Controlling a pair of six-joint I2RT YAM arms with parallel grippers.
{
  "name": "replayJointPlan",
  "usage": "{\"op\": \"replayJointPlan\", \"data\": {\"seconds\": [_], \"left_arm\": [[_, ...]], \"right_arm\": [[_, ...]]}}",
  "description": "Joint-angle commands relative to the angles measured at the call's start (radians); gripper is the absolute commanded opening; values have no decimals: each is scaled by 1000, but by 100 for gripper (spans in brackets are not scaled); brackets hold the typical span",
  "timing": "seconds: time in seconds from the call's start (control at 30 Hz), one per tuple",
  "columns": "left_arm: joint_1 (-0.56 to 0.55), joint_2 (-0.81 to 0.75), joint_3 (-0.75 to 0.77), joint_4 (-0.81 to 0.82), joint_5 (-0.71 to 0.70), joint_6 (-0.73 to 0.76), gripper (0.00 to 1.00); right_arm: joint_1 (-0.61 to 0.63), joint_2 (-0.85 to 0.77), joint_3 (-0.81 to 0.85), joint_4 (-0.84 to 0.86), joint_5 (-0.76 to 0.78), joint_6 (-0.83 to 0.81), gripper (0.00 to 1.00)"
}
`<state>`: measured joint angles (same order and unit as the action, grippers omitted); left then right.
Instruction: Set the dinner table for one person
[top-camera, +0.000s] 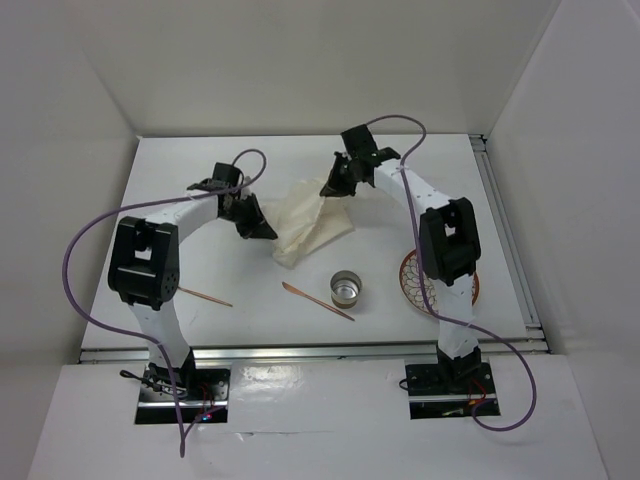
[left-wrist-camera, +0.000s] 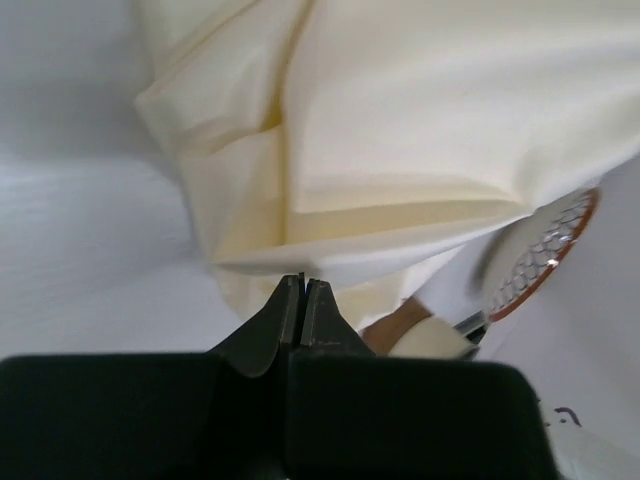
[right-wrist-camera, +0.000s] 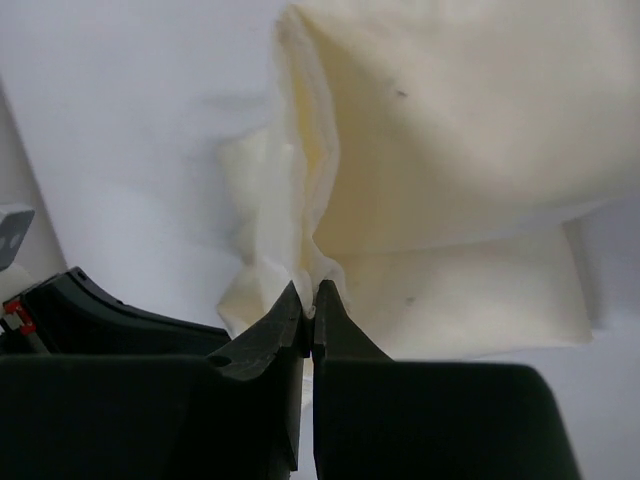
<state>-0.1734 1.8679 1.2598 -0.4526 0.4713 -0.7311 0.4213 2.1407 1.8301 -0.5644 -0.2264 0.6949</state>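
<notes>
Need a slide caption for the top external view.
Top view: right tool pinches an edge of the crumpled cloth on the table, left tool shut and empty beside it; metal cup and plate nearby.

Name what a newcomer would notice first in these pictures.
The crumpled cream cloth in the middle of the dinner table stands out, pinched by the right end effector at its far edge, with the left end effector shut and empty at its left edge. Nearer the arms sit a small metal cup and, partly under the right arm, a patterned plate.
</notes>
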Motion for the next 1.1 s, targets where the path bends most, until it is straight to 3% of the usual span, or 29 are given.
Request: {"op": "replayJointPlan", "data": {"seconds": [0.0, 0.17, 0.27, 0.33, 0.57, 0.7, 0.87, 0.97, 1.07], "left_arm": [[0, -56, 186, -42, -13, 24, 0], [40, 22, 638, -181, 0, 24, 0], [40, 16, 719, -209, -13, 24, 0], [40, -10, 666, -198, -13, 13, 0], [40, -72, 328, -133, -3, 13, 20], [40, -23, 248, -90, -28, 13, 59], [8, 86, 294, -167, -49, 36, 76], [-15, 121, 317, -187, -82, 73, 100], [-25, 161, 363, -225, -95, 93, 100]], "right_arm": [[8, -105, 156, 1, -14, -32, 0], [-19, -74, 470, -38, -71, -67, 0], [-19, -125, 460, -48, -58, -77, 0], [-19, -237, 300, -20, -19, -77, 0], [-47, -715, -455, 95, 133, -77, 0], [-56, -921, -772, 54, 142, -45, 0], [-56, -969, -920, 8, 151, 14, 0], [-56, -969, -942, -5, 151, 41, 0], [-56, -969, -942, -5, 151, 51, 0]]}}
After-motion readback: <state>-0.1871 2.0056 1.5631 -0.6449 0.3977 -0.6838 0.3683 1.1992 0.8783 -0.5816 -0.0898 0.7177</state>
